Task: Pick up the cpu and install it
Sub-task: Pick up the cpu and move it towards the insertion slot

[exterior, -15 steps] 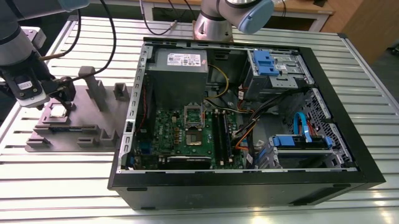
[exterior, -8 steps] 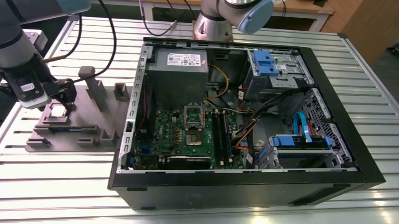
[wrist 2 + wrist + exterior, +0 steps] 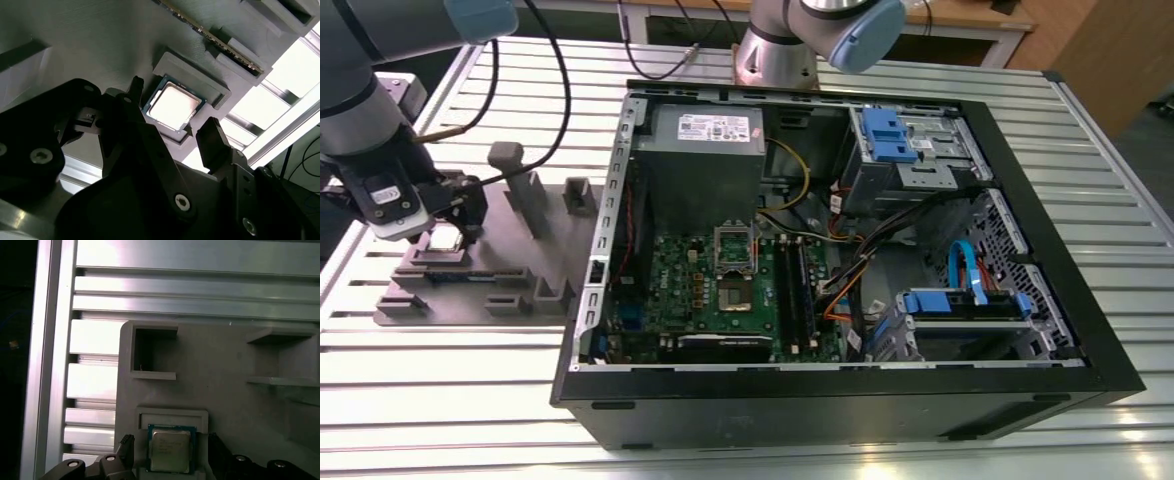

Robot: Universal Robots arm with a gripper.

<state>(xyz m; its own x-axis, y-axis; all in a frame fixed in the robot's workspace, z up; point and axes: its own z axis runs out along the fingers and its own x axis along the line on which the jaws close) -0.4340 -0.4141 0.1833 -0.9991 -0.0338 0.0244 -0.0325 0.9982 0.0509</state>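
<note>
The cpu [image 3: 444,237], a small square chip with a shiny metal top, lies flat in a recess of the grey fixture block [image 3: 507,290] at the exterior view's left. My gripper [image 3: 450,222] hangs right over it. In both wrist views the cpu [image 3: 173,106] [image 3: 171,450] sits between the two black fingers [image 3: 212,135] [image 3: 126,449], with a gap on each side. The gripper [image 3: 173,107] [image 3: 171,450] is open and holds nothing. The green motherboard [image 3: 720,290] lies inside the open computer case [image 3: 854,400], to the exterior view's right of the fixture.
Upright grey posts [image 3: 520,185] rise from the fixture just beside the gripper. The case's metal wall [image 3: 603,250] stands between fixture and motherboard. Cables, drive bays [image 3: 907,140] and a power supply [image 3: 704,135] crowd the case. The slatted metal table [image 3: 454,400] runs all around.
</note>
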